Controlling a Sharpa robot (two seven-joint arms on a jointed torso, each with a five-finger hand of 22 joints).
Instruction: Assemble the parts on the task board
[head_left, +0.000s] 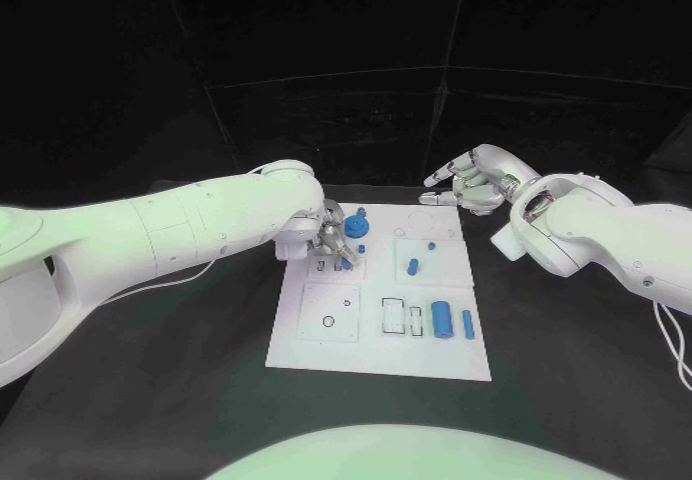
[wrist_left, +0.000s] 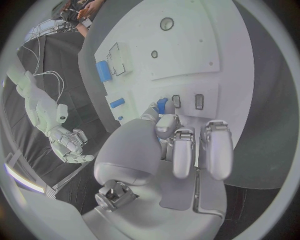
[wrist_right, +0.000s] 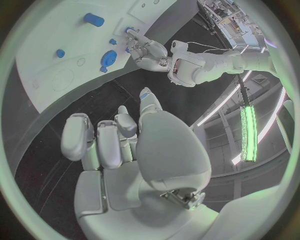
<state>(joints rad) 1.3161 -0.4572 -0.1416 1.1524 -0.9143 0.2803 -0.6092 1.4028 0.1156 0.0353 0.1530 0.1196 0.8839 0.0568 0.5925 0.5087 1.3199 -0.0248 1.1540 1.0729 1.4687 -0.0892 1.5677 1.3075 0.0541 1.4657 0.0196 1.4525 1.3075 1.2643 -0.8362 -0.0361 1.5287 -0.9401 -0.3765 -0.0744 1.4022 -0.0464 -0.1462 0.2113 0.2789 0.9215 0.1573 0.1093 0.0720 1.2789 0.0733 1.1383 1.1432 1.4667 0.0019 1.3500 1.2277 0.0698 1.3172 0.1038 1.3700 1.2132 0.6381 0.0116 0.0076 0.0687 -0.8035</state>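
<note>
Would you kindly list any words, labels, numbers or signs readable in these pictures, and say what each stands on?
None can be read.
The task board bears only outlined shapes and holes, no lettering.
The blue parts, the left hand and the right hand show no markings.

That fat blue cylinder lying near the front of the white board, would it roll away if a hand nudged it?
Probably. The blue cylinder lies on its side on the task board, so a sideways nudge would likely roll it. It looks smooth and rigid, perhaps slippery to pinch. Being short and thick, it seems unlikely to bend or break.
</note>
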